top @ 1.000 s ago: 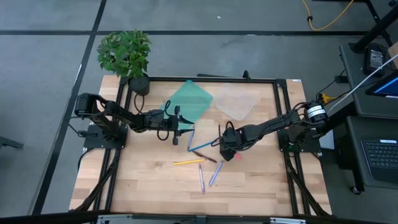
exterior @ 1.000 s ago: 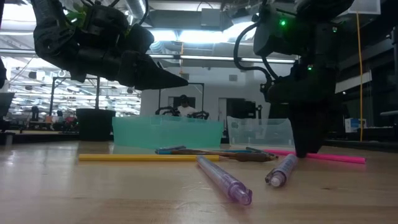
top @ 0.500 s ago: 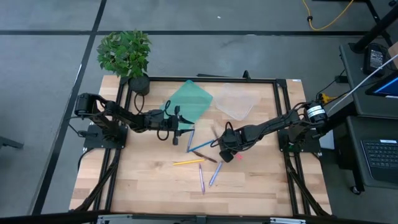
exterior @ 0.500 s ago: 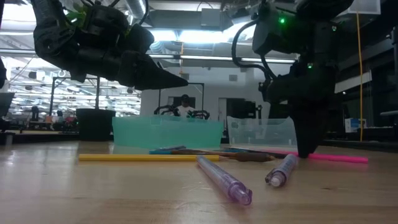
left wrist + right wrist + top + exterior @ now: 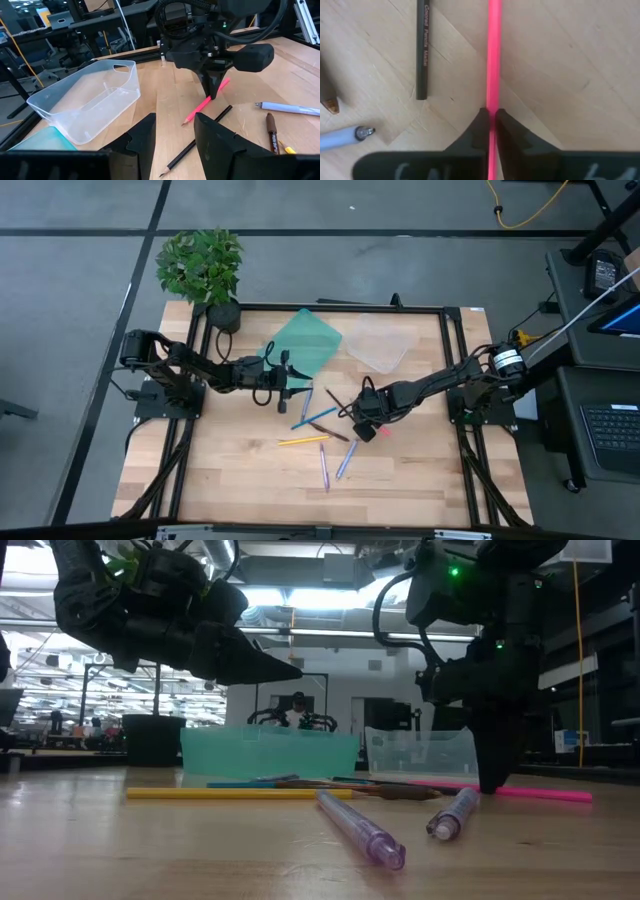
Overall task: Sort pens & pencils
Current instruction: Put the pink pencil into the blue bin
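Down on the table [image 5: 240, 480], the right tool [image 5: 490, 116] pinches the pink pencil [image 5: 493, 55]. Lift straight, clear of the black pencil [image 5: 422, 50] beside it. Left tool [image 5: 172, 131] hovers, fingers spread.

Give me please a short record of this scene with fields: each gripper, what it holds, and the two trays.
right gripper: shut on the pink pencil, down at the table
pink pencil: lying on the wood, beside a black pencil
left gripper: open, holding nothing, above the table
trays: one green tray, one clear tray, side by side
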You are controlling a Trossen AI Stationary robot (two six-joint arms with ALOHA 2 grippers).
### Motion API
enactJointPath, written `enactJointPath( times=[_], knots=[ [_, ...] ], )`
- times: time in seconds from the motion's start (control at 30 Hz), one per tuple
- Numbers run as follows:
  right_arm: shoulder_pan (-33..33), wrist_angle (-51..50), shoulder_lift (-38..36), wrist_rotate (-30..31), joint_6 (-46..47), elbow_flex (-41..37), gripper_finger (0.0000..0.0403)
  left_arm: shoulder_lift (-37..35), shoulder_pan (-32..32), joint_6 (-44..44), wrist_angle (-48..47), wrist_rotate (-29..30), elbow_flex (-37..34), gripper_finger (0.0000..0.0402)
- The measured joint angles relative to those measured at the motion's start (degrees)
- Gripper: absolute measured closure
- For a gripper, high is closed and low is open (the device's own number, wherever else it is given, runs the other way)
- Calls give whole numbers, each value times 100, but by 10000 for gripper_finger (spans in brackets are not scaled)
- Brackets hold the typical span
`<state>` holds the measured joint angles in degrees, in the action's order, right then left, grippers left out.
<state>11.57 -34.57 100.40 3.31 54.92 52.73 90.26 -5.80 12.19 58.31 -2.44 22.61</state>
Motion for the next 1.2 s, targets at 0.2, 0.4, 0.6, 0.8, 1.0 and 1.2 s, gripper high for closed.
enactJointPath(
  times=[0.2,0.4,0.6,0.8,1.0,1.2],
  knots=[
    [9,2,-9,119,-115,-4,385,0,0,0,2,0,0,273],
    [7,21,-51,146,-138,-13,387,0,0,0,2,0,0,273],
    [3,31,-306,247,-152,-43,387,0,0,0,2,0,0,273],
    [0,75,-541,448,-304,-31,401,0,0,-1,2,0,0,273],
    [0,148,-588,596,-436,-28,399,0,-2,-9,4,0,0,273],
    [0,170,-592,601,-455,-22,397,0,-2,-13,3,0,0,273]
  ],
)
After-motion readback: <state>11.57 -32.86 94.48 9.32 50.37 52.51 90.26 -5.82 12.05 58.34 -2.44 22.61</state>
